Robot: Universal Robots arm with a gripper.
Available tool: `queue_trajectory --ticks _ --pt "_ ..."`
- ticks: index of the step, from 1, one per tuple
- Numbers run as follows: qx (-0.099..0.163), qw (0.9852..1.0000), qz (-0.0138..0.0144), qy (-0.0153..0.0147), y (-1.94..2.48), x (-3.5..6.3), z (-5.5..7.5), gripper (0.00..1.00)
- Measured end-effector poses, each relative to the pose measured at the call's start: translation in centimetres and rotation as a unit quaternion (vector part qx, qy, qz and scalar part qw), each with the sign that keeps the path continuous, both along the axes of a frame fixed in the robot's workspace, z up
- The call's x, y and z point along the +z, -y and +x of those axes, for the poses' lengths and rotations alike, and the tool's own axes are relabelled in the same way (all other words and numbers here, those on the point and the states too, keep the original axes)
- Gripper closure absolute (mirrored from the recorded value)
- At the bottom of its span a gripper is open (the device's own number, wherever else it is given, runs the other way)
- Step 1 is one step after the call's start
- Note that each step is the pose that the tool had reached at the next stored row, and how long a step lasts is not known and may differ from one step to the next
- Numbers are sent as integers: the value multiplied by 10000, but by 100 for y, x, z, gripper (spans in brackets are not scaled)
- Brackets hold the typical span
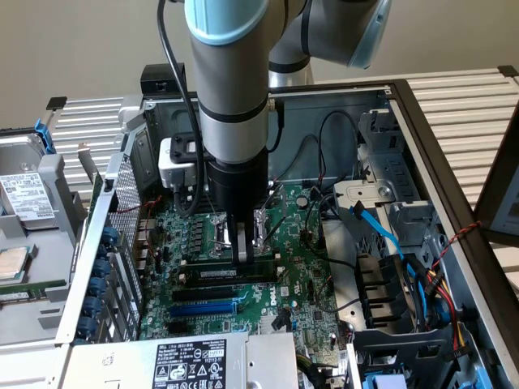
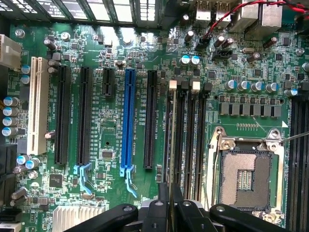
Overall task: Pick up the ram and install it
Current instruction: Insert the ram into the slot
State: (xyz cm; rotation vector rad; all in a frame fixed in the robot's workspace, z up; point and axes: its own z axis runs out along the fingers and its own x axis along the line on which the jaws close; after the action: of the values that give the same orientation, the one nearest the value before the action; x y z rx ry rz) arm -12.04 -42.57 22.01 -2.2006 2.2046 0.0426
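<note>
Gripper (image 1: 239, 247) clenched on the ram (image 1: 217, 274) at mid-length. The stick stands on edge along a memory slot (image 2: 193, 145) bank near the motherboard's (image 1: 304, 284) middle, between the CPU socket (image 2: 246, 179) and blue expansion slot (image 2: 128, 121). Can't tell if seated. Reads as the seating step. To do it well, hold it upright, ends level, in line with the slot, and press straight down, no twist, until the white latches (image 2: 173, 85) close.

arm (image 1: 231, 81): silver tube, pale-blue joint caps | cable (image 1: 173, 77): black | end effector (image 1: 240, 256): black
</note>
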Motion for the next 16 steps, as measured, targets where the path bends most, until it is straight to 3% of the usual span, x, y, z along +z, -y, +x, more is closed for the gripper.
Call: queue_trajectory --ticks 16 --pt "0 10000 -2 12 0 -44 -1 86"
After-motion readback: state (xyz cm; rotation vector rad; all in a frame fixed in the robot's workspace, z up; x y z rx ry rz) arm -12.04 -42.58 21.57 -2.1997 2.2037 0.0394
